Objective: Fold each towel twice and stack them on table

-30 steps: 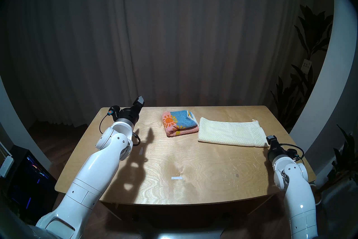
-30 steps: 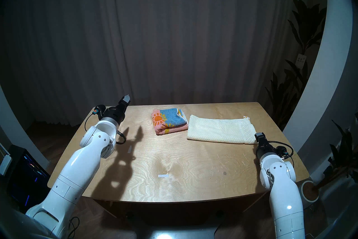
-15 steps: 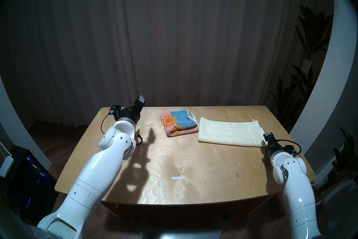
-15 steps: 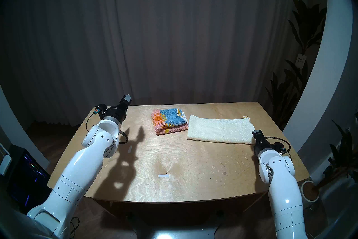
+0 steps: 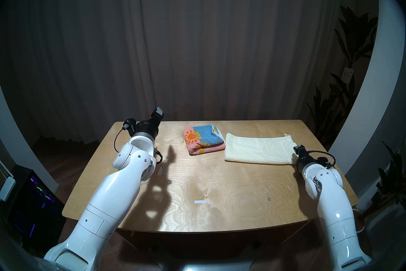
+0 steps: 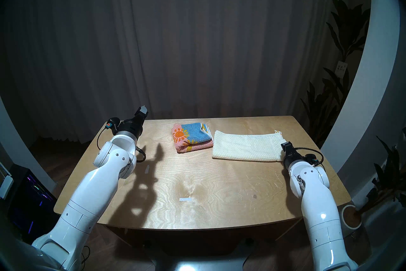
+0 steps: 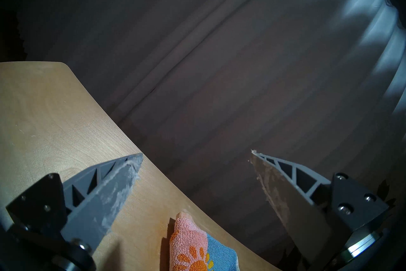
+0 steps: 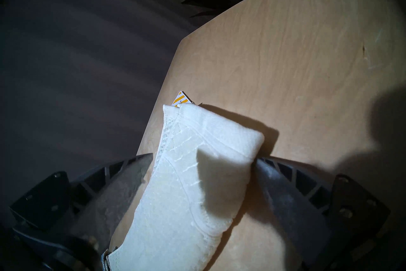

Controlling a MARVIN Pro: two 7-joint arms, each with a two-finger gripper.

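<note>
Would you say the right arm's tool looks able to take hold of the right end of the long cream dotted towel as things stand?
Probably yes: the right tool is open, its fingers flanking the end of the long cream dotted towel, and nothing else lies between them.

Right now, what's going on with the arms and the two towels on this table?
The right gripper straddles the right end of the plain cream dotted towel, jaws open, not yet clamped. That towel lies as a long strip on the light plywood table. The pink-and-blue sun-patterned towel sits beside it in a compact bundle. The left gripper hangs open above the table's far left corner, holding nothing.
</note>
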